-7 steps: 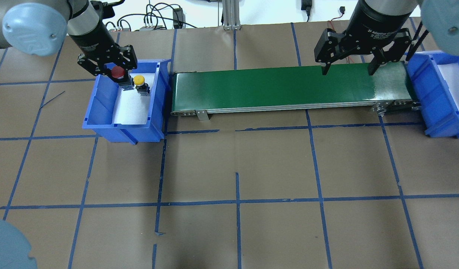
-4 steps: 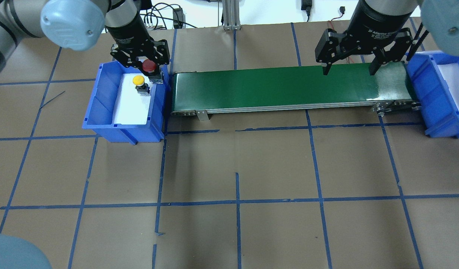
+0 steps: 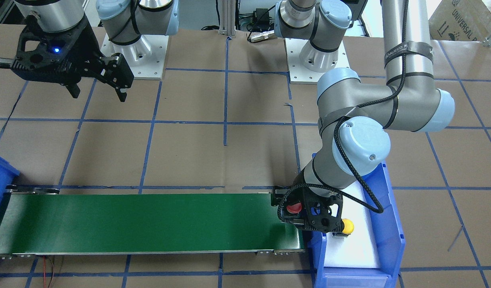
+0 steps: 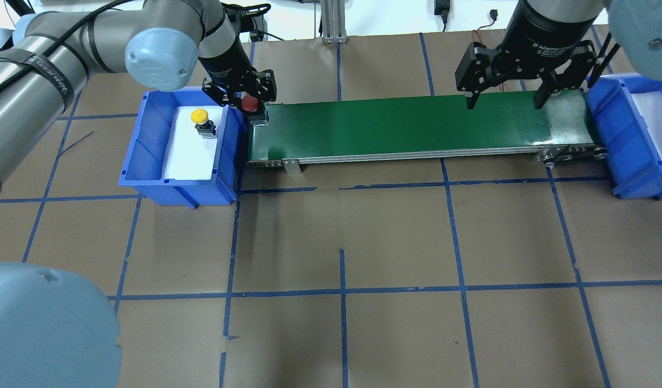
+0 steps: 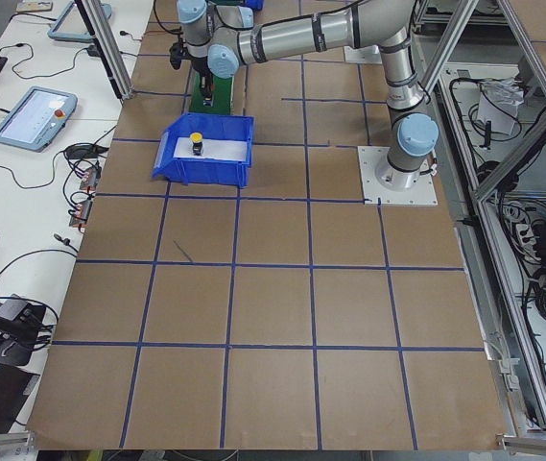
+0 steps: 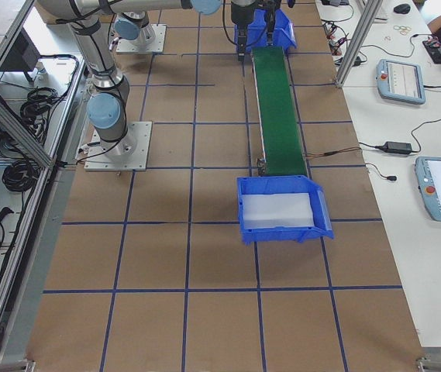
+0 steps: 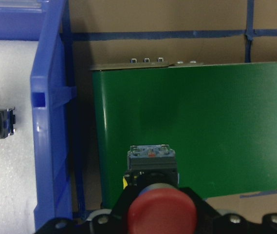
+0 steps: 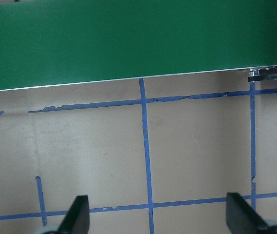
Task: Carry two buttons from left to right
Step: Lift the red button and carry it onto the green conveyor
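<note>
My left gripper (image 4: 248, 102) is shut on the red button (image 4: 249, 103) and holds it over the left end of the green conveyor belt (image 4: 406, 126). The red cap also shows in the front view (image 3: 294, 207) and in the left wrist view (image 7: 162, 211). The yellow button (image 4: 200, 116) stands on white foam in the left blue bin (image 4: 147, 151); it also shows in the front view (image 3: 347, 226). My right gripper (image 4: 504, 99) is open and empty, high above the table in front of the belt.
A second blue bin (image 4: 633, 156) with white foam sits at the belt's right end. The bin's wall (image 7: 50, 146) stands just right of the belt's end. Brown paper with blue tape lines covers the table.
My left gripper has carried the red button rightward out of the left bin to the conveyor's left end. The yellow button and the right gripper have stayed put.
</note>
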Robot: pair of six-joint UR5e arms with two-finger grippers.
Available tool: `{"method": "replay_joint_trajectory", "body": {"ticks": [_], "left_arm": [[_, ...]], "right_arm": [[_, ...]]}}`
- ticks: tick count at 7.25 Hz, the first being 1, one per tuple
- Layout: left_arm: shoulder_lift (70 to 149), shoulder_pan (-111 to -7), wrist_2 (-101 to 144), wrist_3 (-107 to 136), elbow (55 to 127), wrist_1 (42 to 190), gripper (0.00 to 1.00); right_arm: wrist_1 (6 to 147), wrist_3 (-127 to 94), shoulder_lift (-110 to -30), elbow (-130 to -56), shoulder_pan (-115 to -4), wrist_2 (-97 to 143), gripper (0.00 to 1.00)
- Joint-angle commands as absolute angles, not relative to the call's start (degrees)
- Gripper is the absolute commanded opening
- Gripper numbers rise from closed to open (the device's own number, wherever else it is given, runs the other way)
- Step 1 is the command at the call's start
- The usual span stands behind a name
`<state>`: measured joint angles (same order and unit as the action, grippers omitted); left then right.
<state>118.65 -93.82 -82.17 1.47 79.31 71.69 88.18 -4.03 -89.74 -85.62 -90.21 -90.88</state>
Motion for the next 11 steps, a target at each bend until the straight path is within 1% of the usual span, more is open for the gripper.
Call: {"method": "replay_joint_trajectory", "body": {"ticks": [1,3,4,5,6,7,8,9,11], "left_arm": [[120.8,-95.0,-82.4,1.6,78.9,70.7,0.32],[121.3,-95.4,-83.2,1.6,79.0,70.0,0.32],[121.3,-95.5,-83.2,1.8,78.9,70.0,0.35],[121.4,-95.5,-83.1,2.4,78.9,70.0,0.35],[121.4,-95.5,-83.1,2.3,78.9,70.0,0.41],[121.4,-95.5,-82.8,1.9,79.0,70.0,0.49],[121.4,-95.5,-82.6,2.4,79.2,70.0,0.98],[121.3,-95.5,-82.6,2.9,79.1,70.0,1.0],[118.8,-95.5,-82.6,3.2,78.2,70.1,1.0]], "right_arm": [[88.2,0.1,-89.6,-85.3,-89.5,-90.6,1.0],[88.2,0.2,-89.7,-85.3,-89.4,-90.4,1.0],[88.2,0.1,-90.1,-85.7,-89.6,-90.4,1.0],[88.1,0.1,-90.2,-85.8,-89.8,-90.4,1.0],[88.2,0.2,-90.0,-86.4,-90.3,-90.1,1.0],[88.9,0.2,-90.1,-87.1,-90.2,-90.4,1.0],[90.1,0.1,-90.1,-87.2,-90.2,-90.9,1.0],[93.8,-0.6,-89.8,-87.8,-90.3,-91.0,1.0],[95.3,-0.6,-89.6,-89.6,-90.3,-90.8,1.0]]}}
